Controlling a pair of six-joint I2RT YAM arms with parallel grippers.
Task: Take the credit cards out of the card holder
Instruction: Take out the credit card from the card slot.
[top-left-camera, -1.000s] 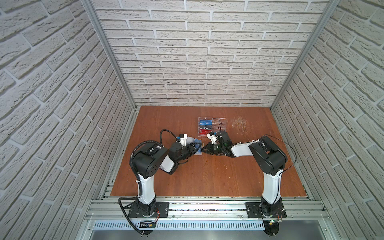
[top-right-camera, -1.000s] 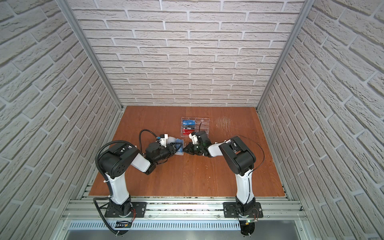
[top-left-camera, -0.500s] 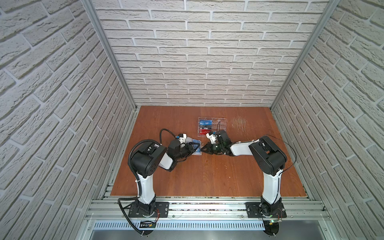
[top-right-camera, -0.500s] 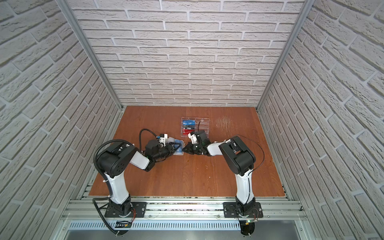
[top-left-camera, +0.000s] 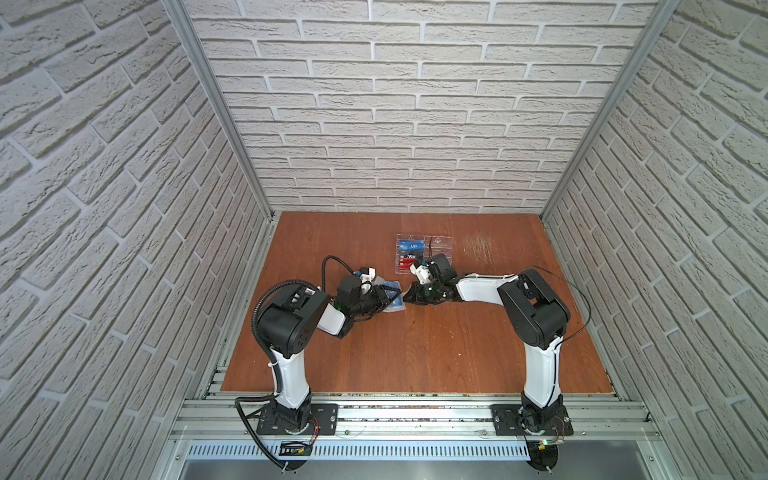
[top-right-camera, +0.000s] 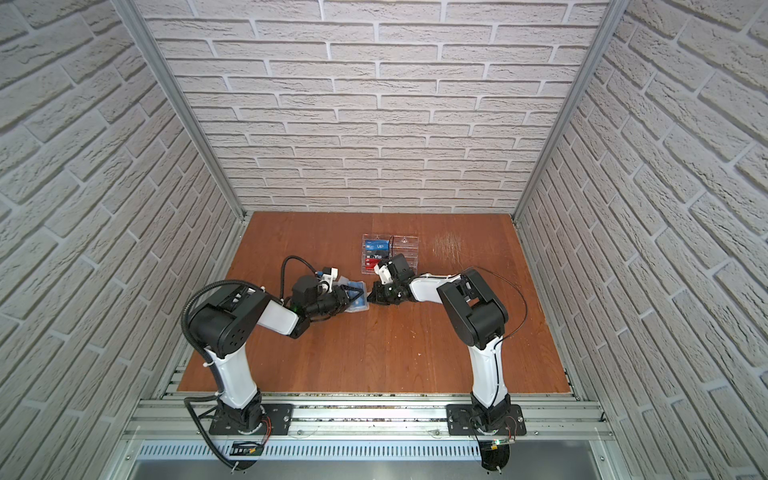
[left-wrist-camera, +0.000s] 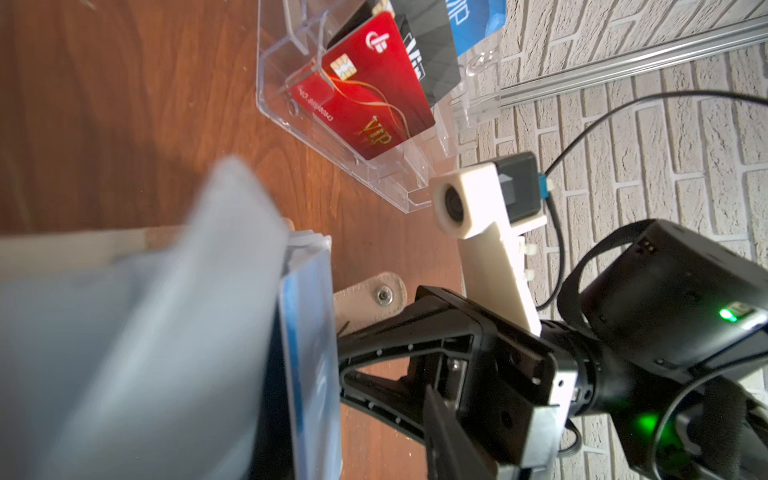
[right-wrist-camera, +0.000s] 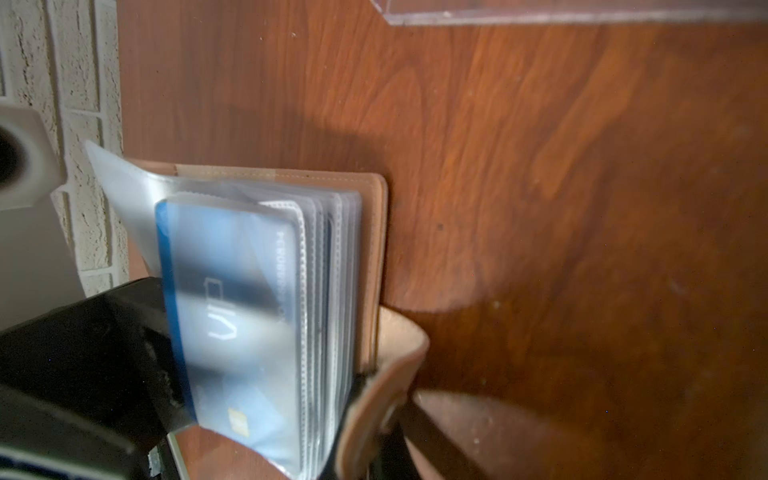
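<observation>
Beige-tan leatherette booklet card holder (right-wrist-camera: 373, 249) lies open on the brown wooden table (top-left-camera: 415, 357), near the front corner of the clear acrylic tiered rack (top-left-camera: 438, 249) on the left arm's side, not touching it. Its long axis runs from the rack toward the arm bases. The frosted plastic sleeves stand fanned above the tan cover. The tan snap tab (left-wrist-camera: 370, 297) points toward the right gripper (left-wrist-camera: 341, 360). The sleeve nearest the left gripper (top-left-camera: 387, 296) carries a light blue credit card (right-wrist-camera: 232, 299) with white lettering, its long axis parallel to the holder's. A darker blue strip shows along the card edge facing that gripper. The left gripper's fingers are at this sleeve, but the close view is blurred, so I cannot tell if they pinch it. The right gripper, directly in front of the rack, has its jaws drawn together on the holder's tab-side cover edge. The rack's left column holds a red "VIP" card (left-wrist-camera: 365, 95), a black card (left-wrist-camera: 432, 54) and a blue one. Bare wood runs from the rack's front edge to the arm bases, and from its right side to the wall.
</observation>
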